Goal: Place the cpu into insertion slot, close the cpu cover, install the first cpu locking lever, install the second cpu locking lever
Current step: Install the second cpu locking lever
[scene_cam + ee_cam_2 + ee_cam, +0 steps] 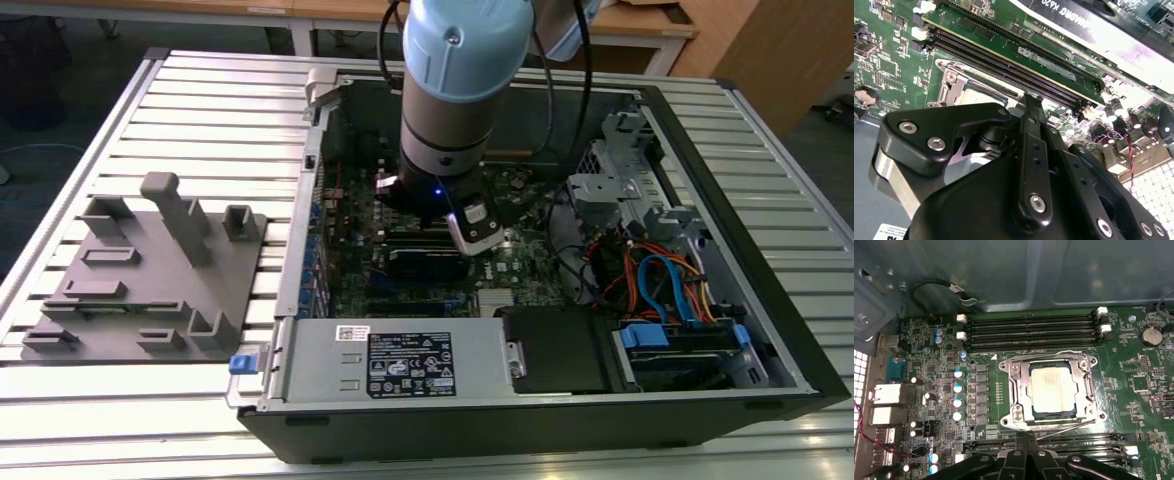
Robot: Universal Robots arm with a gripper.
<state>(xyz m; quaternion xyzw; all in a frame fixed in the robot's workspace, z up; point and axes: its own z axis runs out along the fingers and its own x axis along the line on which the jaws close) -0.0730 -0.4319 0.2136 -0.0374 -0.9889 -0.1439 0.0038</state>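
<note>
Where cpu cover (1053,390) frames it, cpu (1054,388) gleams silver.

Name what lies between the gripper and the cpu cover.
In the first wrist view, a thin locking lever crosses between the gripper and the cpu cover, beside memory slots.

A robotics lab or test workshop is suggested: an opened computer case (534,300) is laid on a slatted aluminium table (200,110), a grey moulded parts fixture (147,280) is set at the exterior view's left, and wooden workbenches (641,20) are seen at the far side.
</note>
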